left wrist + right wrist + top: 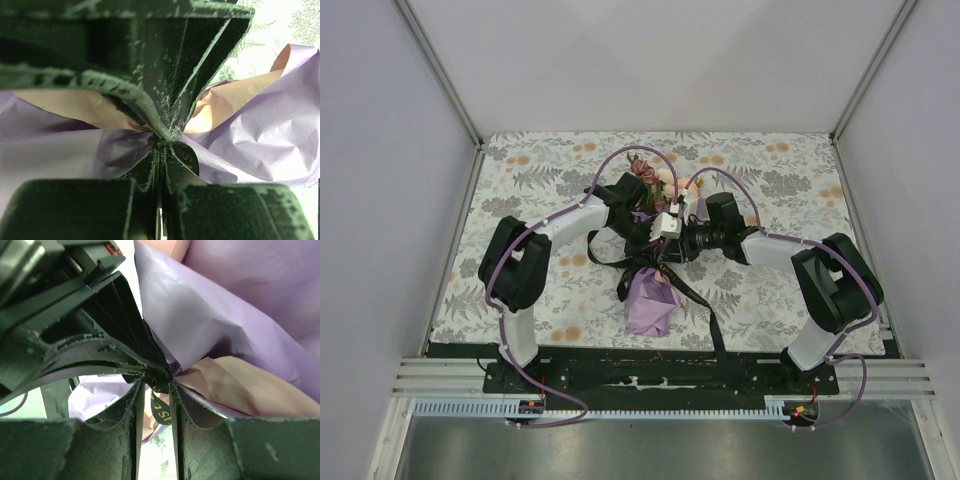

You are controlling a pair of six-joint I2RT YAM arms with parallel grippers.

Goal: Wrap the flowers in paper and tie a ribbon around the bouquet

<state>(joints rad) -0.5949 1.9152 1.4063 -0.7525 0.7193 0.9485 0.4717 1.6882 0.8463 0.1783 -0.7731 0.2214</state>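
Note:
The bouquet lies mid-table: flowers (655,180) poke out at the far end of the lilac paper (652,305) cone. A black ribbon (705,305) loops round the cone's middle and trails toward the near edge. Both grippers meet over that middle. In the left wrist view my left gripper (161,148) is shut, with a curl of gold-marked ribbon (187,157) coming out at its tips, against crumpled paper (260,130). My right gripper (155,385) is nearly shut, fingers close together. A ribbon (161,412) tail hangs loose in the gap, and the gathered ribbon sits at the tips.
A floral tablecloth (790,180) covers the table. White walls with metal posts close in the far side and both flanks. The arms' black base plate (650,365) runs along the near edge. Purple cables (620,155) arch over both arms.

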